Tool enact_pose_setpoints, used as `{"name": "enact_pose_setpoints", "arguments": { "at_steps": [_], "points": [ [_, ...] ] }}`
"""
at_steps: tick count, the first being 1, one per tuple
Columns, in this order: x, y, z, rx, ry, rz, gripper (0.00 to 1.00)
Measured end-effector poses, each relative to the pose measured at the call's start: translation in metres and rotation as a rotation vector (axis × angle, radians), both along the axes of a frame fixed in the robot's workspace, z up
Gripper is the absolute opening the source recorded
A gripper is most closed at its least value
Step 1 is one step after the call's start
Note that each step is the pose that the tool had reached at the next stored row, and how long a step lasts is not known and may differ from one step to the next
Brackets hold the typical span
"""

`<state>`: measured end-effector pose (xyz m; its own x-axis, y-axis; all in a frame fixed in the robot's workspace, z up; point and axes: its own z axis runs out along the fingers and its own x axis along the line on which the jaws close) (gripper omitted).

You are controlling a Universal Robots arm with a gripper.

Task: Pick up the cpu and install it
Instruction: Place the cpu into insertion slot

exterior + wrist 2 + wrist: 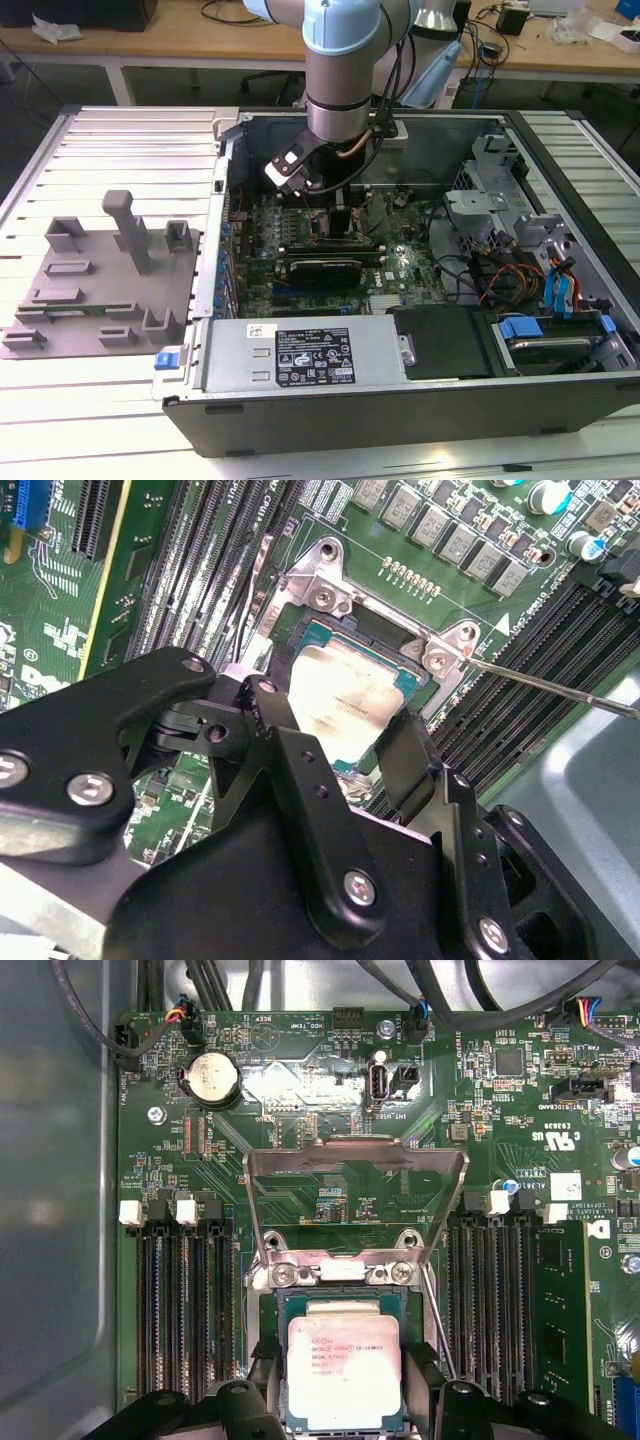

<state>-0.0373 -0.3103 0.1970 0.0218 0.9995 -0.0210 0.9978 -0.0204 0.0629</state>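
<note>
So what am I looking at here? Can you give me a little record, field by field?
place: inside an open computer case
gripper: low over the motherboard, straddling the cpu
cpu: flat, silver top up, in or just above its socket; cannot tell which
frame: swung open
outside the case: grey plate, on the exterior view's left

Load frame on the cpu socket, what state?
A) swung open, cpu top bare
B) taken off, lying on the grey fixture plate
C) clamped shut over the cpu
A: in the first wrist view the load frame stands swung back on its hinge, and the cpu shows its silver top with nothing over it.
</note>
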Motion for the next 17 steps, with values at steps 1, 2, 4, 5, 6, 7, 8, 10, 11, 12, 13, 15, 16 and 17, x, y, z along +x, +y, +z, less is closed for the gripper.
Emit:
{"name": "enact_pose_setpoints", "arguments": {
  "at_steps": [1,2,4,5,6,7,8,10,11,12,13,15,16,17],
  "points": [
    [0.0,0.0,0.0,0.0,0.0,0.0,0.6],
    [0.0,0.0,0.0,0.0,0.0,0.0,0.6],
    [0.0,0.0,0.0,0.0,0.0,0.0,0.6],
    [0.0,0.0,0.0,0.0,0.0,0.0,0.6],
    [0.0,0.0,0.0,0.0,0.0,-0.001,0.61],
    [0.0,0.0,0.0,0.0,0.0,-0.001,0.61],
    [0.0,0.0,0.0,0.0,0.0,-0.001,0.68],
    [0.0,0.0,0.0,0.0,0.0,-0.001,0.68],
    [0.0,0.0,0.0002,-0.0002,0.0001,-0.001,0.68],
    [0.0,0.0001,0.001,-0.0001,0.0001,-0.001,0.68],
    [0.0,0.0,0.0041,0.0,0.0001,-0.001,0.68],
    [0.0,0.0,0.0085,-0.0001,0.0,-0.001,0.68],
    [0.0,0.0001,0.012,-0.0005,0.0001,-0.001,0.68],
    [0.0,0.0001,0.0134,-0.0007,0.0,-0.001,0.68]
  ]
}}
